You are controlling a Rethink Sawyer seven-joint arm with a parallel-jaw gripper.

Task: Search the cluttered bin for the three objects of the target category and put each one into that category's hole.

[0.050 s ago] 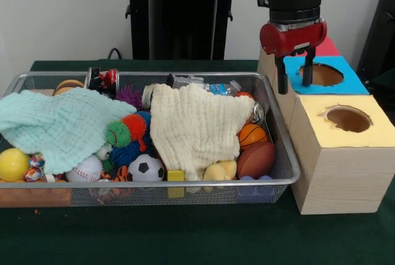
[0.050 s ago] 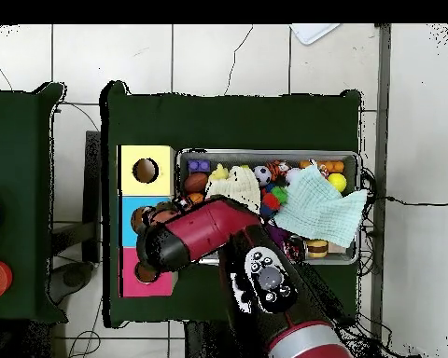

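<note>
My gripper [image 1: 295, 78] hangs open over the blue-topped block, just left of its round hole [image 1: 324, 75], with nothing between its fingers. The yellow-topped block's hole [image 1: 349, 118] lies nearer the camera, and a red-topped block [image 1: 327, 47] stands behind. The wire bin [image 1: 37, 75] holds a soccer ball [image 1: 146, 168], a baseball [image 1: 86, 168], a yellow ball [image 1: 12, 164], a basketball [image 1: 252, 134] and a brown football [image 1: 256, 159]. In the overhead view the arm [image 2: 200, 233] covers the blue block and hides the gripper.
A mint cloth [image 1: 58, 126] and a cream cloth [image 1: 194, 126] cover much of the bin. Cans [image 1: 102, 79] and a water bottle [image 1: 207, 84] lie along its far side, and spiky toys [image 1: 126, 132] lie in the middle. The blocks stand against the bin's right wall.
</note>
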